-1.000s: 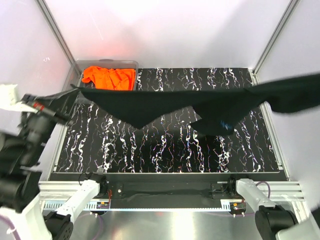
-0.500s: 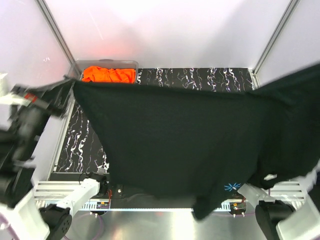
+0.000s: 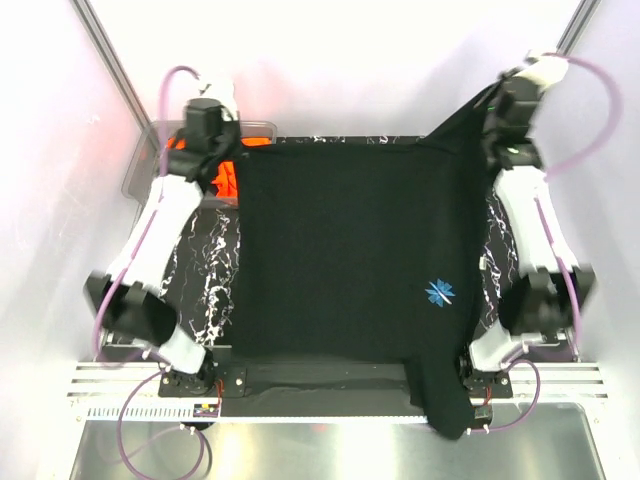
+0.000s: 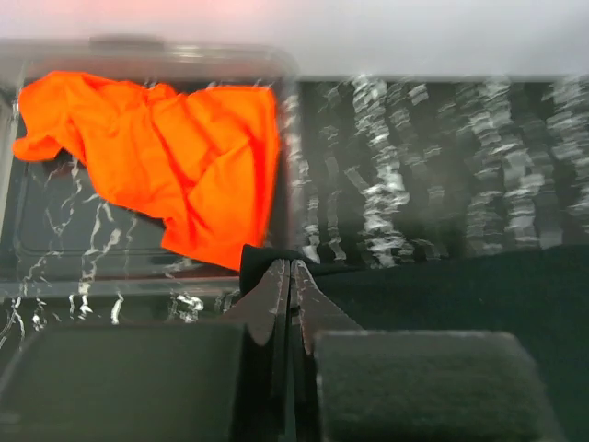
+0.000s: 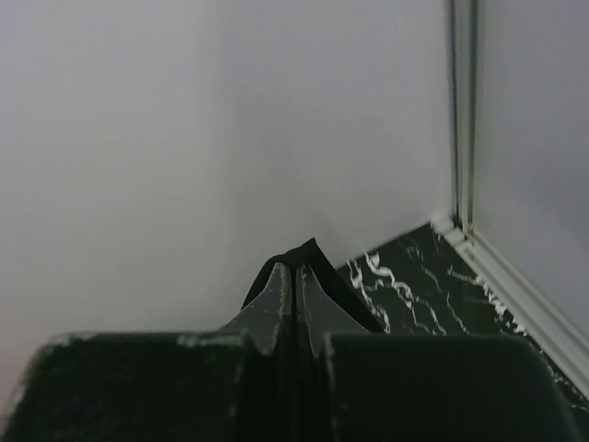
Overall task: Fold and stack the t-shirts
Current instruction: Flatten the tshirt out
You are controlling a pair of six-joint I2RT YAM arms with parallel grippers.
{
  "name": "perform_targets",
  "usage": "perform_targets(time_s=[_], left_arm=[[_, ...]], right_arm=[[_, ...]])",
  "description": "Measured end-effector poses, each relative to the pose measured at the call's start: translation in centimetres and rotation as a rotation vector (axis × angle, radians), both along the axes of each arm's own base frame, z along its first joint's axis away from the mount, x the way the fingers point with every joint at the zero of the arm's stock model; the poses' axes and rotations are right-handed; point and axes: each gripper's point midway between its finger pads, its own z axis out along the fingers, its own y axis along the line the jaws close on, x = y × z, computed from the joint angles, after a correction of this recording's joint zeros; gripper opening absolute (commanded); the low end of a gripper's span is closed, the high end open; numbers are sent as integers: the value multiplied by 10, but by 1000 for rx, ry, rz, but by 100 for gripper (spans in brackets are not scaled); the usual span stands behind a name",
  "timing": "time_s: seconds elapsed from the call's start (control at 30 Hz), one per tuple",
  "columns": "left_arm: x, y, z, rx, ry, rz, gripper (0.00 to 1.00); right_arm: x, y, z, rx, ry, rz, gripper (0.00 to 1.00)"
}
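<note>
Your left gripper pinches the black t-shirt by its far-left corner, just beside the clear bin holding the orange t-shirt. Your right gripper clamps the far-right corner, high near the back wall. One flap overhangs the table at its near edge.

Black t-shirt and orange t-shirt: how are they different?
The black t-shirt is spread out over the table; the orange t-shirt is crumpled in the clear bin. The black t-shirt has a small blue logo; the orange t-shirt shows none. Both are soft fabric.
</note>
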Motion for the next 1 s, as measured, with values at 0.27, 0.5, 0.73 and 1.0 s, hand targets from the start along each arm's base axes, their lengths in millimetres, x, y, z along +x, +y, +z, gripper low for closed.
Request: perform_targets(time_s=[0.27, 0.5, 0.73, 1.0], left_arm=[[72, -3, -102, 112, 121, 36, 0], [91, 6, -134, 160, 148, 99, 0], [112, 6, -104, 158, 56, 114, 0], [108, -4, -100, 124, 57, 94, 0]], right_arm=[[103, 11, -158, -5, 220, 58, 0], [147, 19, -175, -9, 190, 103, 0], [173, 20, -147, -23, 110, 122, 0], [151, -9, -166, -7, 173, 74, 0]])
